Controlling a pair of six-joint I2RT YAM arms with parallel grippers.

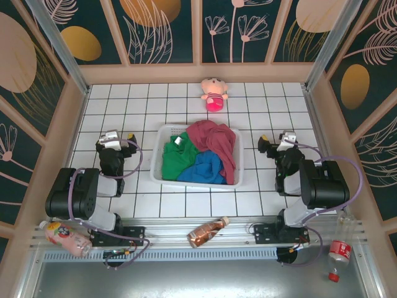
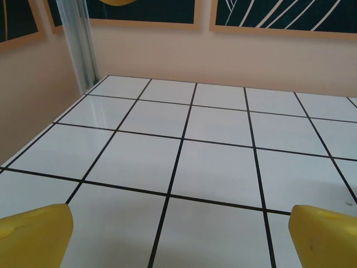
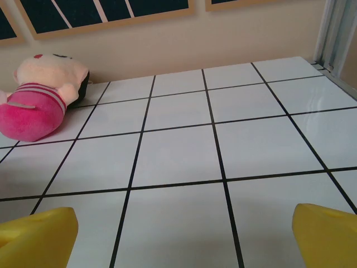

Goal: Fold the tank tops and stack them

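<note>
1. From above: the white tiled table [image 1: 124, 102] is walled on three sides; the basket [image 1: 159, 178] sits mid-table between my arms; in it, bunched, lie the maroon top [image 1: 214, 139] along the far and right side, the blue top [image 1: 208, 167] at the near right, and the green top [image 1: 177, 158] at the left; free tiles lie on either side and beyond, up to a doll [image 1: 214, 94] near the far wall; a bottle [image 1: 208, 231] lies on the near rail; my left gripper [image 1: 124, 139] and right gripper [image 1: 273, 143] flank the basket, both apart from it.
2. Left wrist: my yellow fingers [image 2: 36, 234] sit in the bottom corners, spread wide, holding and touching nothing; bare tiles run to the wall and a metal post [image 2: 81, 44].
3. Right wrist: my fingers [image 3: 39, 234] are likewise spread, empty; open tiles ahead; the doll lies far left, well apart.
</note>
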